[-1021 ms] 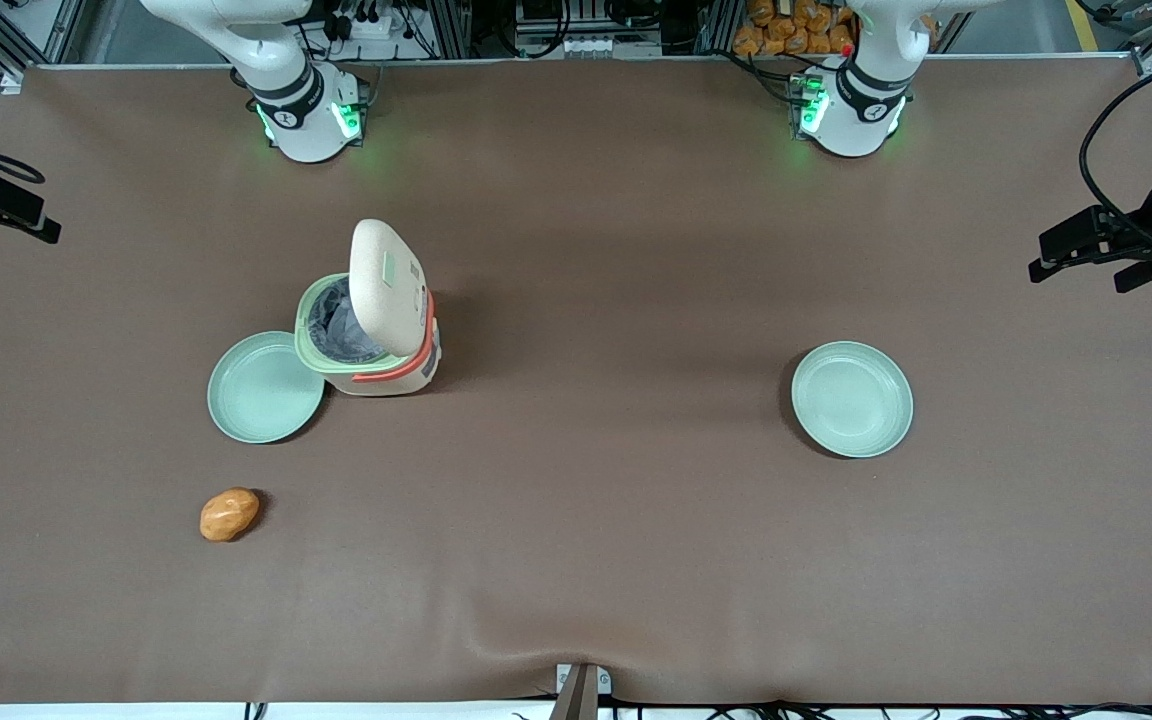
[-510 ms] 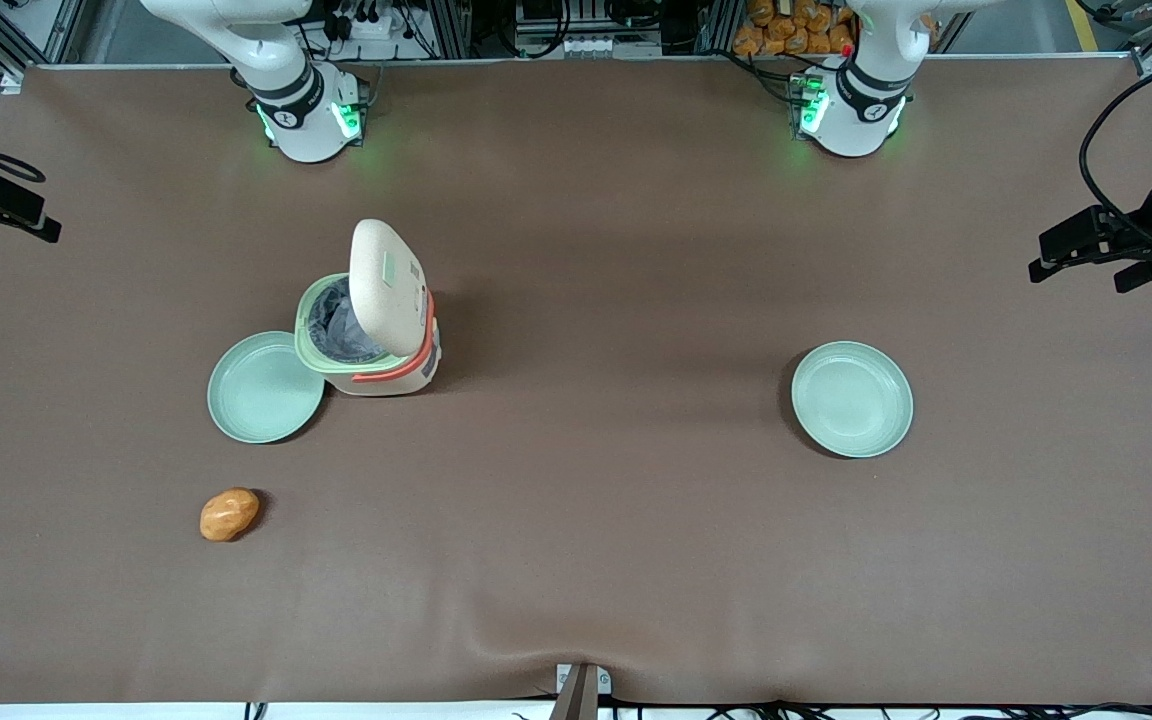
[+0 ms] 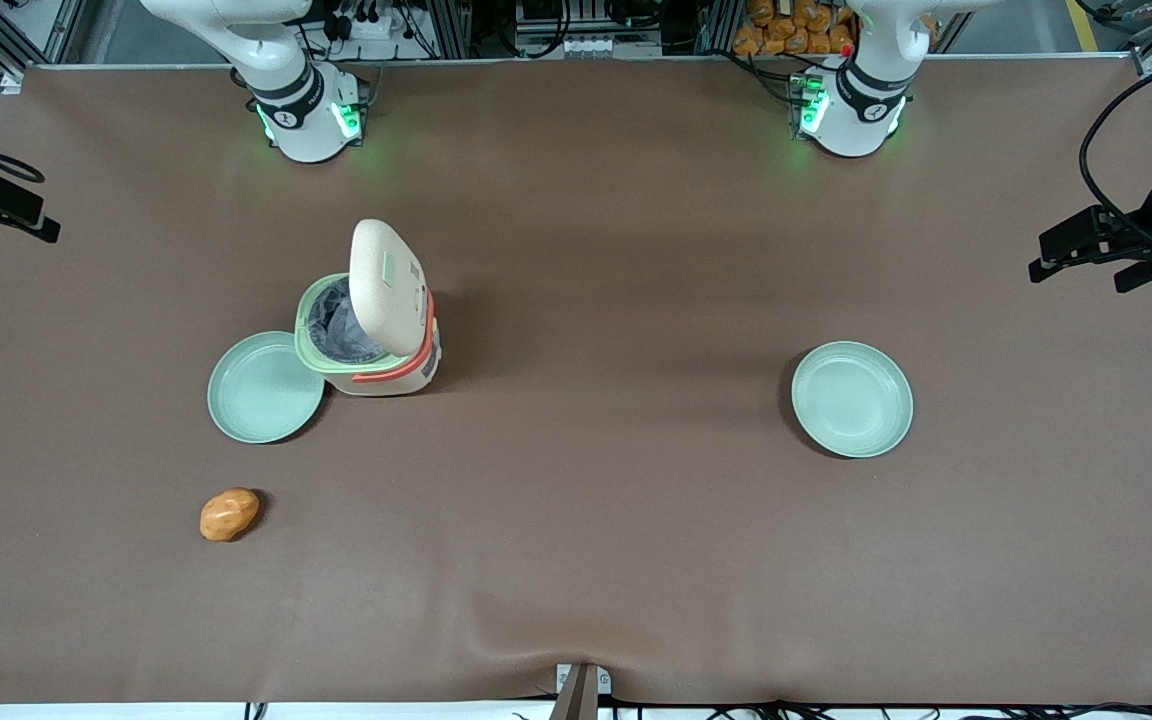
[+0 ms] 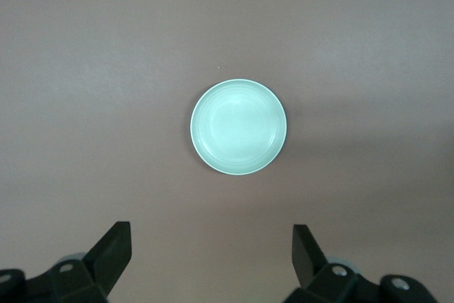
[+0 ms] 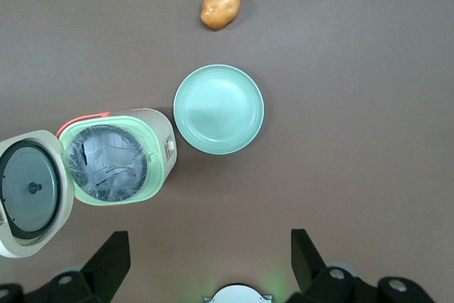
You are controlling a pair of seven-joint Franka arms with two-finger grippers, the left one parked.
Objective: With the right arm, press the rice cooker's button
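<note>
The rice cooker [image 3: 376, 345] stands on the brown table with its cream lid [image 3: 388, 285] swung up and open, showing the pale green rim and a grey liner inside. It also shows in the right wrist view [image 5: 117, 157], with a small pale tab [image 5: 171, 145] on the wall facing the plate. The right arm [image 3: 281, 60] rises from its base out of the front view. My gripper [image 5: 209, 240] is open and empty, high above the table between the arm's base and the cooker, well clear of it.
A pale green plate [image 3: 264, 388] touches the cooker, also in the right wrist view [image 5: 218, 108]. A potato [image 3: 229, 513] [image 5: 220, 5] lies nearer the front camera. A second green plate [image 3: 851, 398] [image 4: 238, 127] lies toward the parked arm's end.
</note>
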